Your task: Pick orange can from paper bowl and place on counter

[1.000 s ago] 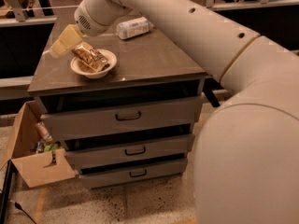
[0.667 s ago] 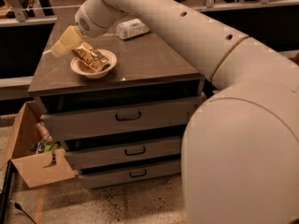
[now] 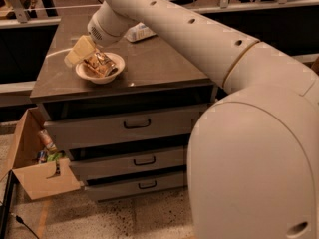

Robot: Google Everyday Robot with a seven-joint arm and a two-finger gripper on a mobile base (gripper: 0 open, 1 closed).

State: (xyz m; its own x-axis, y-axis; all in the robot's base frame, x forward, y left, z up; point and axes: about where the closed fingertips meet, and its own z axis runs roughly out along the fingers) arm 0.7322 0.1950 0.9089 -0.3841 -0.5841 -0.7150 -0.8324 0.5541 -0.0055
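Observation:
The orange can (image 3: 101, 63) lies tilted in the paper bowl (image 3: 114, 72), which sits at the front left of the counter (image 3: 154, 66). My gripper (image 3: 85, 57) reaches down from the long white arm to the left side of the bowl. It is right at the can's upper left end, and its cream-coloured tip overlaps the bowl's left rim. The far side of the can is hidden behind the gripper.
A clear plastic bottle with a white label (image 3: 139, 32) lies at the back of the counter. The cabinet has three drawers with black handles (image 3: 136, 124). An open cardboard box (image 3: 35, 171) with items stands on the floor at left. My white arm and base (image 3: 254, 158) fill the right side.
My arm's bulky lower part has swung further left and fills more of the view. The gripper has moved down closer to the can in the bowl; can and bowl have not moved.

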